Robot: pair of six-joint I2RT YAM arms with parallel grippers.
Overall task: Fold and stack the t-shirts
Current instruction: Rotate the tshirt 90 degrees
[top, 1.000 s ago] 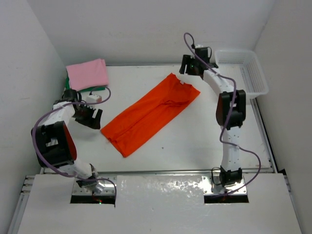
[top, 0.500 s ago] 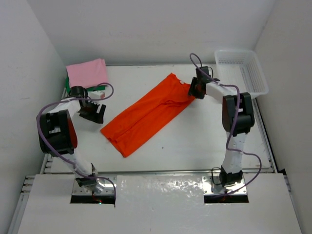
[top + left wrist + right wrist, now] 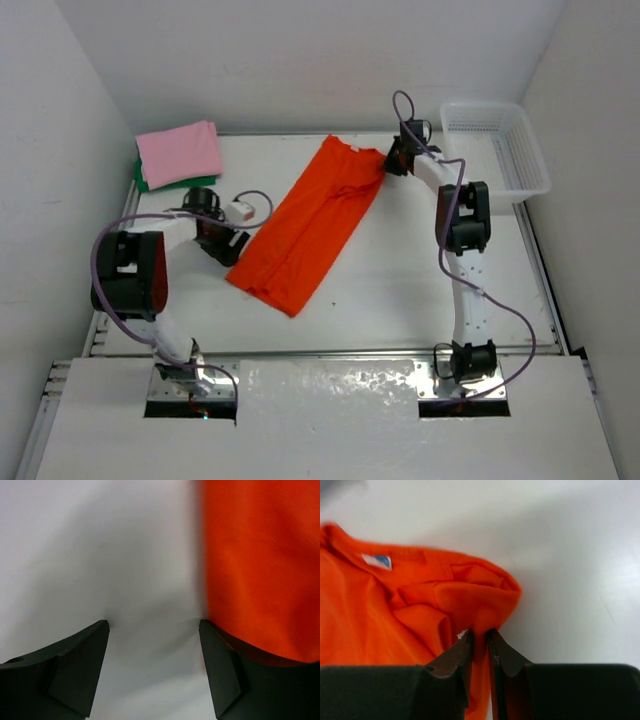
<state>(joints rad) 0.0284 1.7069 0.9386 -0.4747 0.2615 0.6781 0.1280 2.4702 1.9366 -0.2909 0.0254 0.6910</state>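
Looking at this one, it all hinges on how the orange t-shirt (image 3: 310, 225) lies. It's a long strip on the counter (image 3: 400, 270), running diagonally from its collar end at the far right down to its hem end at the near left. There's one arm at each end, so neither has to reach across.

The right hand (image 3: 480, 635) is at the collar end, with its fingers pressed together on a bunched fold of orange cloth at that corner. So that end is gripped.

The left hand (image 3: 154, 625) is low at the near-left end, along the shirt's left edge. Its fingers are spread apart with nothing between them but bare counter. One finger sits over the orange edge and the other is out on the white. My guess is it needs to slide a bit toward the cloth before closing, otherwise it pinches air.

The pink t-shirt (image 3: 180, 152) is already folded in the far-left corner, sitting on top of the green t-shirt (image 3: 145, 183), which only peeks out underneath. That pile is much closer to the left arm.

As for containers, there's just the white basket (image 3: 536, 150) at the far right, just beyond the right arm. I can't see anything in it from the overhead view.
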